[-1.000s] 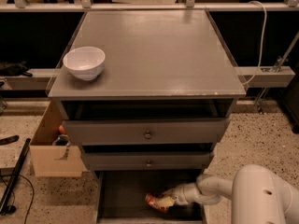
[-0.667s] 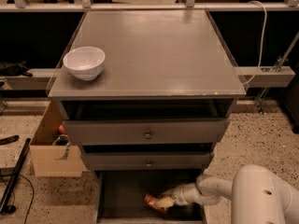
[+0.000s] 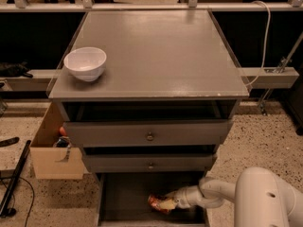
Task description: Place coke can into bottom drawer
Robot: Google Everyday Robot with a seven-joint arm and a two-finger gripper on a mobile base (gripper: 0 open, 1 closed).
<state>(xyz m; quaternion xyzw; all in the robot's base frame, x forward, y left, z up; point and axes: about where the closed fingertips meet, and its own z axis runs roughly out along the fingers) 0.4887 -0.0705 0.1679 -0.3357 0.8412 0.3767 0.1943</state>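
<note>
The bottom drawer (image 3: 123, 197) is pulled open at the foot of the grey cabinet, with a flat dark floor. The coke can (image 3: 155, 203), red-orange and dented, lies low inside it, right of the middle. My gripper (image 3: 165, 203) reaches in from the right on a white arm and sits right at the can, touching or holding it.
A white bowl (image 3: 85, 63) stands on the cabinet top (image 3: 156, 51) at the left. Two grey drawers with round knobs (image 3: 150, 136) are above the open drawer. A cardboard box (image 3: 52, 150) stands on the floor at the left. A dark pole (image 3: 14, 183) lies at far left.
</note>
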